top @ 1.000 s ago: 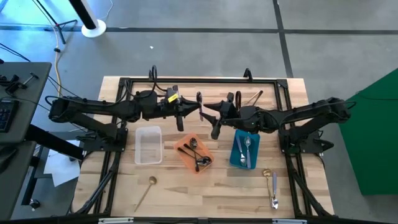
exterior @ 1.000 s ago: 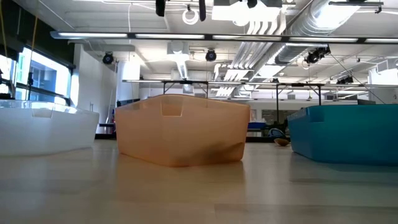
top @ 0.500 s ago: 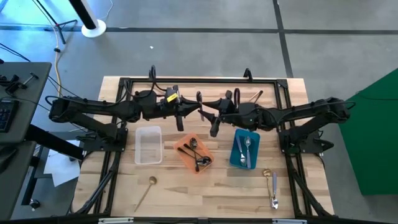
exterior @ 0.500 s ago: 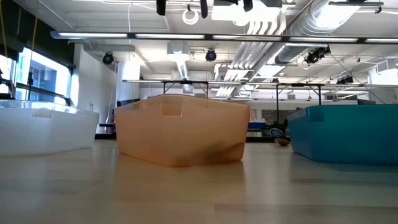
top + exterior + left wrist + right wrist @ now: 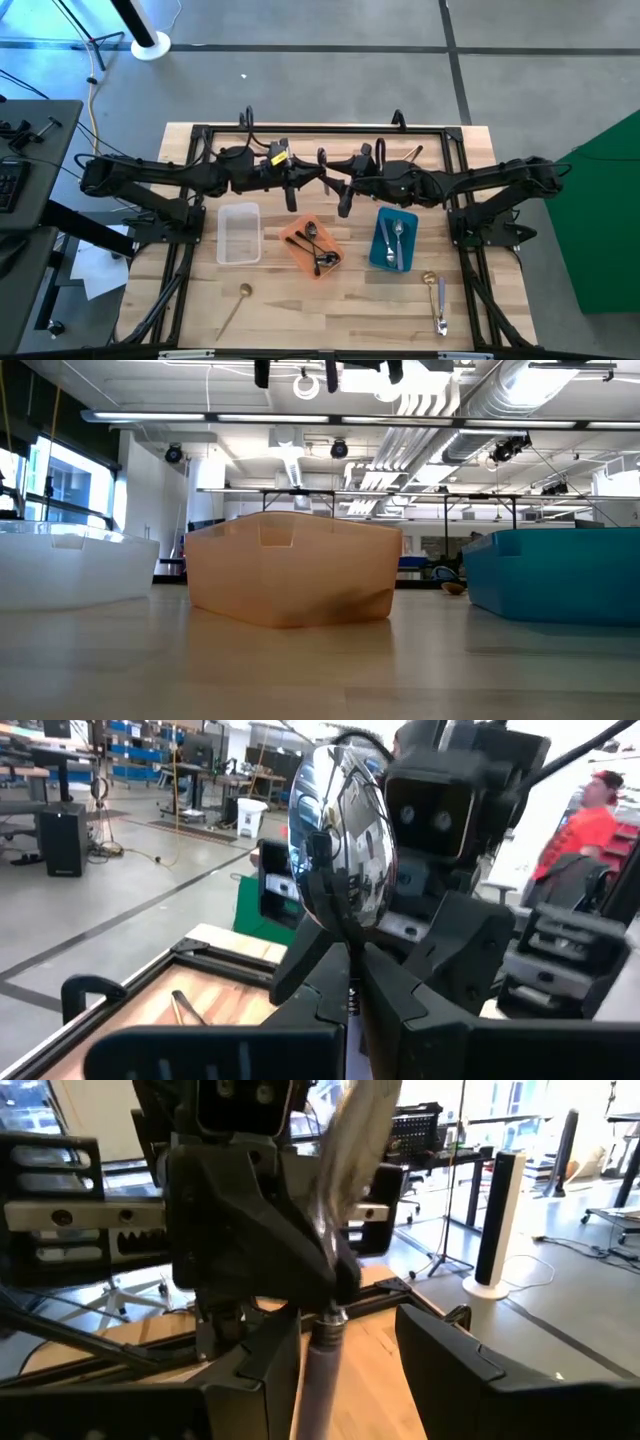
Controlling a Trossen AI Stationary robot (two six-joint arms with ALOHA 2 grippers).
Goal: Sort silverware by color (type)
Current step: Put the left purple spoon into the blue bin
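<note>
High over the table's middle, my left gripper [image 5: 347, 1005] is shut on a spoon [image 5: 322, 166] with a shiny silver bowl [image 5: 343, 830] and a lilac handle [image 5: 320, 1370]. My right gripper [image 5: 340, 1370] faces it from the table's right, open. Its two fingers stand on either side of the lilac handle, below my left gripper's hold, with a gap showing. Other silverware lies below. Dark spoons are in the orange tray [image 5: 300, 252] and silver ones in the blue tray [image 5: 381, 246]. My left gripper pinches the spoon's neck [image 5: 347, 958], just under the bowl, between its two fingers. The fingers come level from the table's left and lie across the spoon. The spoon stands roughly upright, bowl up and handle down, well clear of the table.
A clear tray [image 5: 239, 233] stands left of the orange one. A gold spoon [image 5: 236, 303] lies near the front left. A gold and a silver one [image 5: 438, 300] lie at the front right, and another [image 5: 410, 156] at the far right. The black frame [image 5: 320, 128] rims the table.
My right gripper has swung slightly toward the spoon that my left gripper holds, staying open. Seen from above, it now covers more of the lilac handle.
</note>
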